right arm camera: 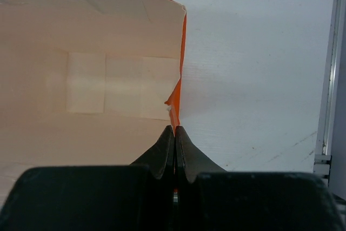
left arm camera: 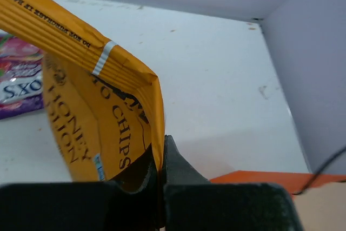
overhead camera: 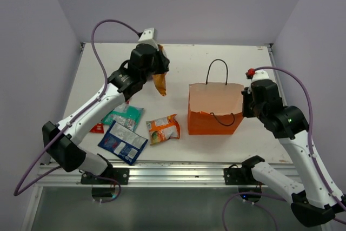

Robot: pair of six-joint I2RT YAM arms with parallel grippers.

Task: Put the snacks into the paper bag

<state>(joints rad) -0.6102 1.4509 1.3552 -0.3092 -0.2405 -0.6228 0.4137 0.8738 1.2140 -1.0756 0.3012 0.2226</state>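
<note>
Your left fingers [left arm camera: 179, 167] are closed on the orange-yellow packet [left arm camera: 94, 133], pinching one edge of it. In the top view that packet [overhead camera: 160, 82] hangs off the tabletop [overhead camera: 227, 58] below the left wrist, to the left of the paper bag [overhead camera: 215, 113] and apart from it. Your right fingers [right arm camera: 187, 156] are pressed together on the right-hand rim of the paper bag [right arm camera: 97, 79], with the orange wall caught between them. From the right wrist you look down into the bag's pale inside, and no packet shows in the part you can see there. The bag stands upright with its mouth open, one black cord handle [overhead camera: 218, 64] looped up at the back and the other drooping over the front face. Four packets lie on the tabletop left of the bag, near the front edge. The orange-green packet [overhead camera: 164, 129] is the closest to the bag. The teal-green packet [overhead camera: 126, 115] is partly under your left arm. The dark blue packet [overhead camera: 123, 143] lies just in front of it, and the small red packet [overhead camera: 98, 128] peeks out beside the arm. The left wrist view also shows the purple-pink packet [left arm camera: 19, 82] flat on the tabletop behind the held one, while the top view hides it.
</note>
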